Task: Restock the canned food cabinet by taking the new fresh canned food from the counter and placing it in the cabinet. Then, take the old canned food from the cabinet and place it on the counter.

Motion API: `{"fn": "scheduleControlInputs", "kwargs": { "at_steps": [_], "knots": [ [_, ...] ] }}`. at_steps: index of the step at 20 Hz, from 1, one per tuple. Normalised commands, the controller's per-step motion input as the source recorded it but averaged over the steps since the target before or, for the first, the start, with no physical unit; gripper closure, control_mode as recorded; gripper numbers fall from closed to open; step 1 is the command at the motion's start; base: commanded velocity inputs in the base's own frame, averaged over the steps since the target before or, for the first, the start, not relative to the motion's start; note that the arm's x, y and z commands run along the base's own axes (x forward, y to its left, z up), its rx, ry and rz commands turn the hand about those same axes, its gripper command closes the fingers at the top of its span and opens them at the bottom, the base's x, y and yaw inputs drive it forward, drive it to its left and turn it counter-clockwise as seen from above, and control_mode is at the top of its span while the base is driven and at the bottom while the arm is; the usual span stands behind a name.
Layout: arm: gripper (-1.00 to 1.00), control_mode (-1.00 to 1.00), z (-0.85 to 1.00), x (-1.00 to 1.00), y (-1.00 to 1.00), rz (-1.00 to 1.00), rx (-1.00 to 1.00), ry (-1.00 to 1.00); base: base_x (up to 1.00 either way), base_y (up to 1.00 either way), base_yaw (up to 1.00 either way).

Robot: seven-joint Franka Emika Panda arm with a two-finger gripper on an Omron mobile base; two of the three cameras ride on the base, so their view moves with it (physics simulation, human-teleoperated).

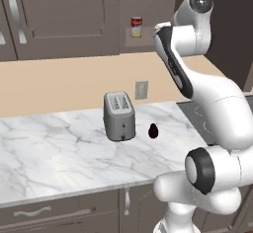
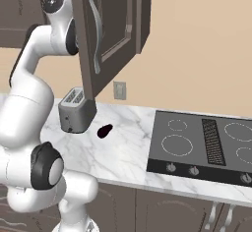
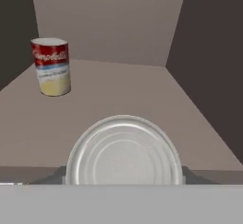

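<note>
With the gripper apparently clamped on the fresh can at the cabinet shelf's front edge, set it down clear of the old can toward the back-left corner.

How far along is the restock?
Done: nothing placed yet. In hand: the gripper is shut on a silver-topped can, held at the cabinet shelf's front edge. Left: set it down, then move the red-and-white labelled can, standing at the shelf's back, to the counter.
</note>
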Motion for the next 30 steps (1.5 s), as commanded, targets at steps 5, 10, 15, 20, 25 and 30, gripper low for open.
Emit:
{"fn": "scheduleControlInputs", "kwargs": {
  "at_steps": [5, 10, 15, 20, 25, 30],
  "knots": [
    [1.0, -1.0, -0.25, 0.34, -0.21, 0.0, 0.0, 0.0, 0.0, 0.0, 0.0],
    [1.0, -1.0, 0.0, 0.5, -0.18, 0.0, 0.0, 0.0, 0.0, 0.0, 0.0],
    [-1.0, -1.0, -0.02, 0.4, -0.21, 0.0, 0.0, 0.0, 0.0, 0.0, 0.0],
    [-1.0, -1.0, -0.12, 0.22, -0.15, 0.0, 0.0, -0.01, 0.0, 0.0, 0.0],
    [-1.0, -1.0, 0.0, 0.25, 0.0, 0.0, 0.0, -0.01, 0.0, 0.0, 0.0],
    [-1.0, -1.0, 0.0, 0.32, 0.0, 0.0, 0.0, -0.02, 0.0, 0.0, 0.0]
  ]
}}
